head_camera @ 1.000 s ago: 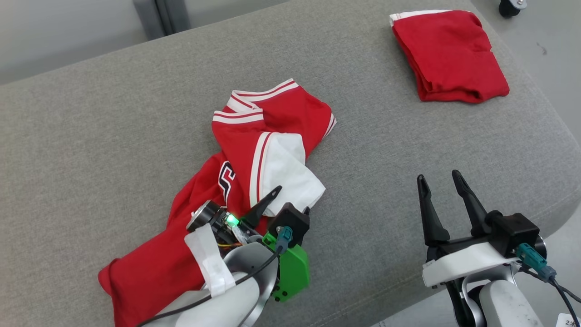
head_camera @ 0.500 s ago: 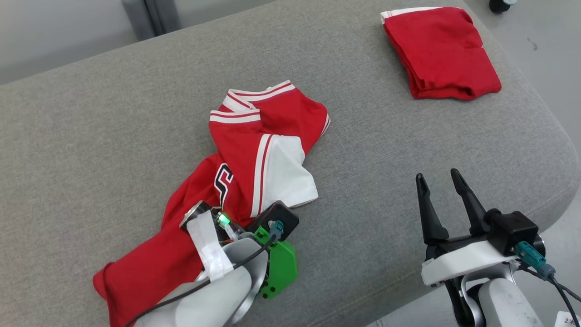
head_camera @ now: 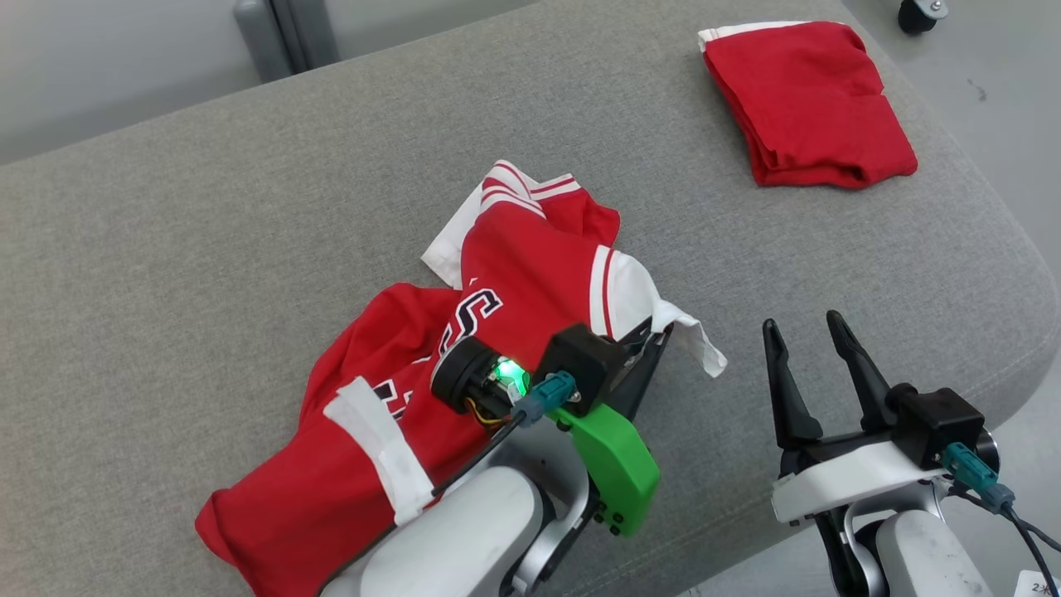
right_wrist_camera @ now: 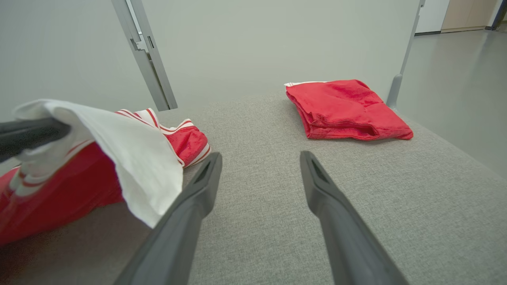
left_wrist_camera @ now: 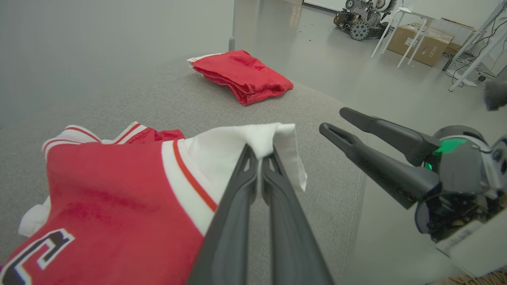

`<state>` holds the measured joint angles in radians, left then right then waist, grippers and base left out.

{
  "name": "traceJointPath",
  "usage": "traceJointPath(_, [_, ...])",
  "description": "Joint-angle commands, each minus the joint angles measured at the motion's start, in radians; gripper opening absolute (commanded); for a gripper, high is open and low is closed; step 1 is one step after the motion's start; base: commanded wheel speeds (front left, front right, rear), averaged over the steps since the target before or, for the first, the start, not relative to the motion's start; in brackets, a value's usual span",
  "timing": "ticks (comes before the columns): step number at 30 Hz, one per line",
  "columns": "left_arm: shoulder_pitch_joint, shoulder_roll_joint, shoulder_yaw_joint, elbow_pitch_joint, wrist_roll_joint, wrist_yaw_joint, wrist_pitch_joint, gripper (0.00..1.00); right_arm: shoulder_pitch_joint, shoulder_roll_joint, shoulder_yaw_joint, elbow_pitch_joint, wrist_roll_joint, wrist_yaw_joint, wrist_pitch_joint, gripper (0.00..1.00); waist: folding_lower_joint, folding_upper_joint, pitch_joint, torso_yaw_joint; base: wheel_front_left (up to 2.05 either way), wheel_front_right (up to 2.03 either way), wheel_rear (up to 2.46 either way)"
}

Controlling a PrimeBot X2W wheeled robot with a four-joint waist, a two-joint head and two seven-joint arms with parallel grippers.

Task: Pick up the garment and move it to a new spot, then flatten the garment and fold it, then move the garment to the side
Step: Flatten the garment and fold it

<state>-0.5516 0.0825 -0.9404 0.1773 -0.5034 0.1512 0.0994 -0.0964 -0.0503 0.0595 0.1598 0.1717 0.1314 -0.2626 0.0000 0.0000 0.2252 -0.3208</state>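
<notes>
Grey fabric bench (head_camera: 207,249), pale grey wall (right_wrist_camera: 257,47) behind with a grey metal post (right_wrist_camera: 146,55). Glossy grey floor (left_wrist_camera: 356,71). Far end: cardboard box (left_wrist_camera: 422,39), white-legged table (left_wrist_camera: 408,10), wheeled machine (left_wrist_camera: 362,18). Caster wheel (head_camera: 916,12) off the bench corner. Even light.

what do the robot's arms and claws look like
Both arms are pale grey-white shells. The left claw and right claw each have two long, dark, tapering fingers on a black block. Teal connectors with black cables plug into each wrist. A green light glows at each wrist. The left arm also carries a bright green plate and a white tape wrap.
</notes>
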Motion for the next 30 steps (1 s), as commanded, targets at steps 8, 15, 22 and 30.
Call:
traceJointPath(8, [0.091,-0.01,-0.073,0.104,-0.092,-0.108,0.007,1.0,-0.009,-0.001,-0.007,0.002,-0.007,-0.002,-0.003,1.0,0.0,0.0,0.016,-0.013,0.0,0.0,0.0])
traceJointPath(15, [0.163,0.047,0.024,0.053,-0.158,-0.058,-0.061,1.0,0.017,-0.001,-0.028,0.009,-0.015,-0.002,-0.003,1.0,0.0,0.0,-0.013,0.003,0.0,0.0,0.0])
traceJointPath(22, [0.3,0.215,0.177,-0.114,-0.175,0.111,-0.114,1.0,0.056,-0.001,-0.048,0.001,-0.026,-0.002,-0.003,1.0,0.0,0.0,-0.061,0.069,0.0,0.0,0.0])
traceJointPath(30, [0.482,0.32,0.299,-0.224,-0.194,0.238,-0.219,1.0,0.081,-0.002,-0.061,-0.013,-0.049,-0.002,-0.003,1.0,0.0,0.0,-0.11,0.168,0.0,0.0,0.0])
